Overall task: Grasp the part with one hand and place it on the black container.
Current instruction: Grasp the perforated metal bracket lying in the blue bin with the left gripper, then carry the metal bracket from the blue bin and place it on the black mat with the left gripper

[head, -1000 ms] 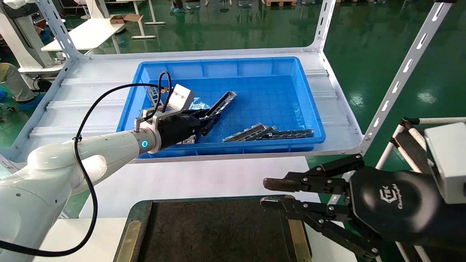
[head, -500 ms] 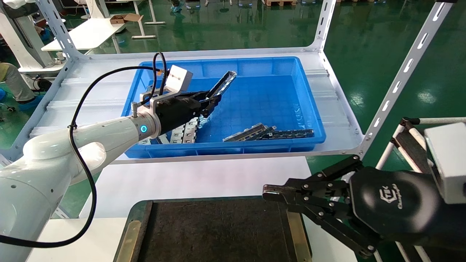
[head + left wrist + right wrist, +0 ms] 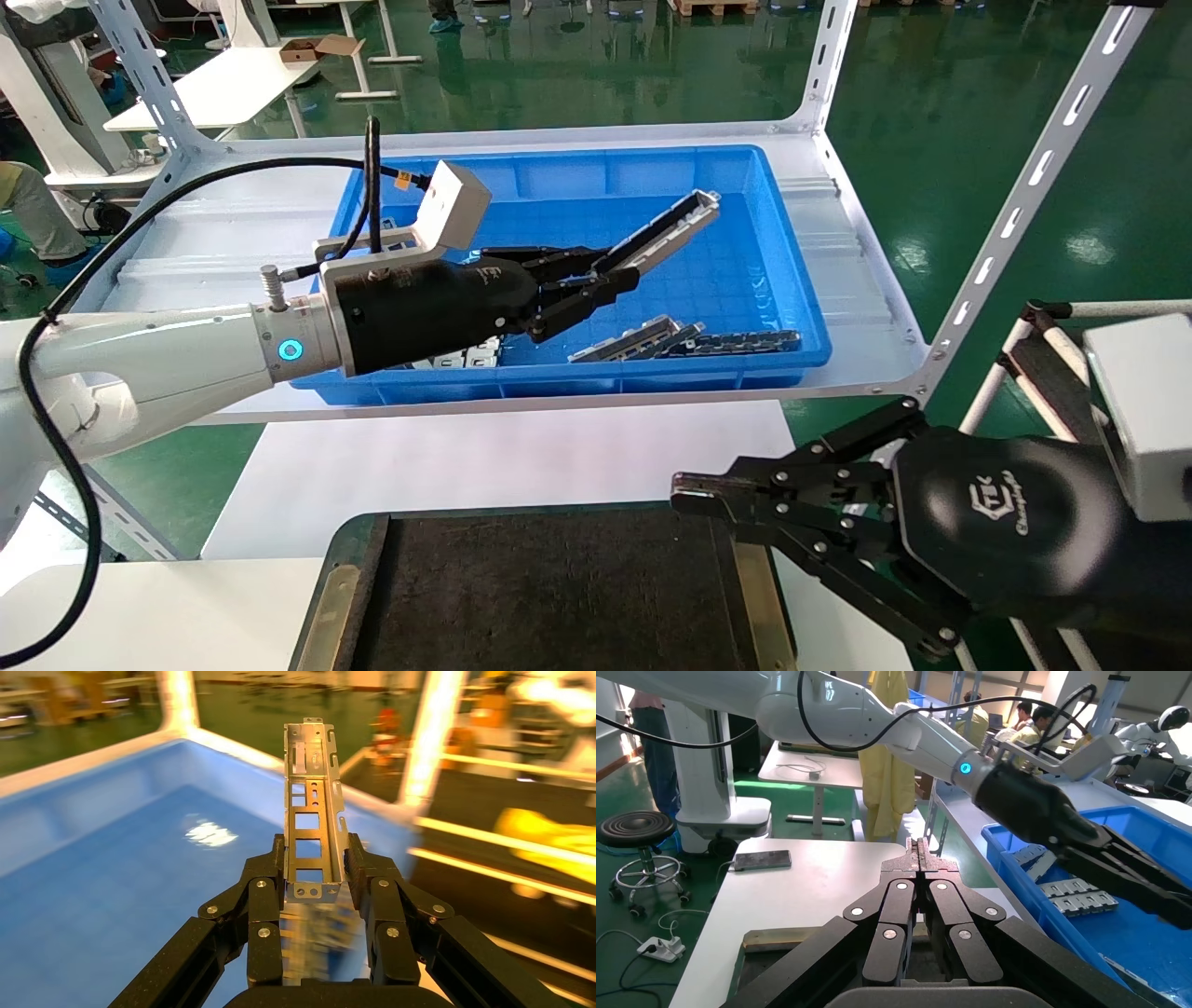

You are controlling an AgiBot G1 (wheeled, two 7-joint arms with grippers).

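The part [image 3: 666, 233], a long silver-grey channel bracket with rectangular cutouts, hangs tilted above the blue bin's floor. My left gripper [image 3: 616, 270] is shut on its lower end. In the left wrist view the part [image 3: 311, 804] stands out straight between the two fingers of the left gripper [image 3: 313, 864], which clamp its sides. The black container [image 3: 559, 596] lies at the near edge, with brass strips along its sides. My right gripper [image 3: 687, 492] is shut and empty. It hovers over the container's right edge, and its tips [image 3: 919, 855] are pressed together.
The blue bin [image 3: 796, 280] sits on a white metal shelf [image 3: 866, 270] and holds more brackets [image 3: 643, 337], a dark strip [image 3: 745, 343] and flat pale plates [image 3: 461, 354]. Slotted shelf posts [image 3: 1024, 186] rise at the right. A white table [image 3: 484, 457] lies between bin and container.
My left gripper has lifted the part off the bin floor and carried it up and to the right. The right gripper's fingers closed from slightly open to shut.
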